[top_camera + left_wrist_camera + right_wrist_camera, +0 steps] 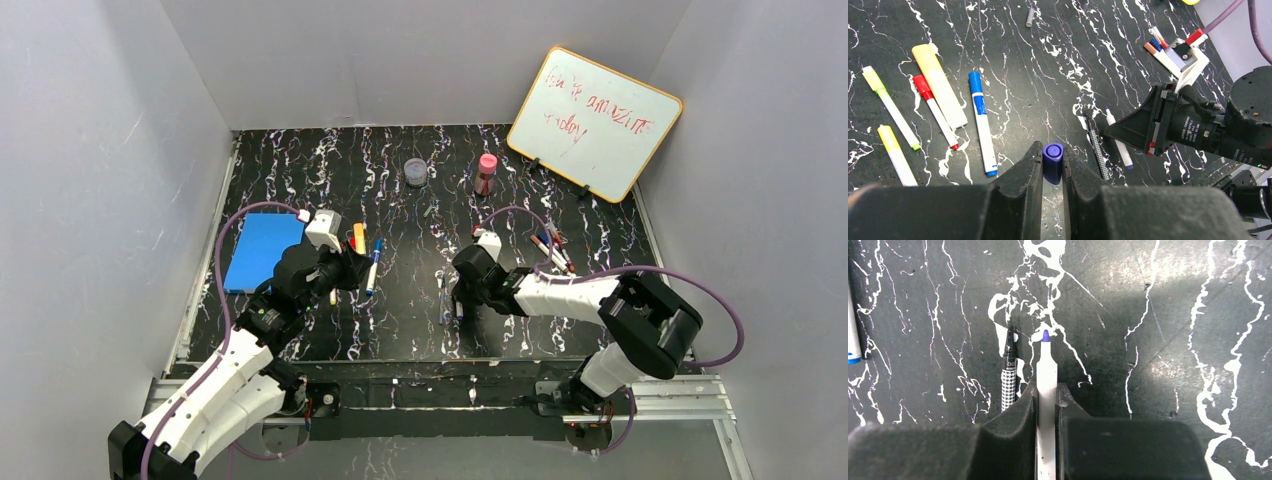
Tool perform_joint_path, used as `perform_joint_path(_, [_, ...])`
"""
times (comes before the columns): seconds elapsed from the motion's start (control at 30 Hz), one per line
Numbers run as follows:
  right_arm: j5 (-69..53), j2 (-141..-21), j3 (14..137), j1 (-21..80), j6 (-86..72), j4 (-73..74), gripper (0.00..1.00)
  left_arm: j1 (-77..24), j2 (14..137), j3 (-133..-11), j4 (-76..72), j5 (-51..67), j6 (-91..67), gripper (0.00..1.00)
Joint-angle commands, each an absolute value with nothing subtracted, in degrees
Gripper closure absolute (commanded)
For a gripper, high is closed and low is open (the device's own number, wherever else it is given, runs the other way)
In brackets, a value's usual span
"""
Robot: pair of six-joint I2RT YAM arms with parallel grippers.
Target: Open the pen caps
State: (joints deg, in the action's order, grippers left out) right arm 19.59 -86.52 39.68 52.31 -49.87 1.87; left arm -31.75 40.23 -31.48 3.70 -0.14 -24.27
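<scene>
Black table point(1013, 65) veined with white — a purple cap point(1053, 155), a white pen point(1046, 375) tipped purple, a black-and-white checked pen point(1008, 385).

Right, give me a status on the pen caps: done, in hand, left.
Done: one purple cap is off. In hand: the left gripper pinches that cap, and the right gripper holds the bared white marker. Left: the blue marker, red marker and yellow highlighter look still capped.
</scene>
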Motion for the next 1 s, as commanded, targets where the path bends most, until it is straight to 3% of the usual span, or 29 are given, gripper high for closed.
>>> perform_joint_path(0.0, [21.4, -87.6, 39.9, 53.5, -51.8, 2.4, 0.83, -32.2, 39.5, -32.1, 3.7, -1.3, -23.3, 1.00])
perform_joint_path(0.17, [21.3, -87.4, 39.5, 54.3, -52.9, 3.0, 0.76, -32.2, 39.5, -32.2, 3.7, -1.2, -23.3, 1.00])
perform_joint_path(0.7, [21.4, -85.6, 39.8, 54.5, -53.8, 4.8, 0.65, -32.3, 40.7, -32.3, 3.7, -1.1, -23.3, 1.00])
perform_joint_path(0.97, [25.9, -76.2, 43.8, 54.6, -49.0, 9.7, 0.53, -32.3, 46.8, -33.2, 2.1, -0.4, -23.9, 1.00])
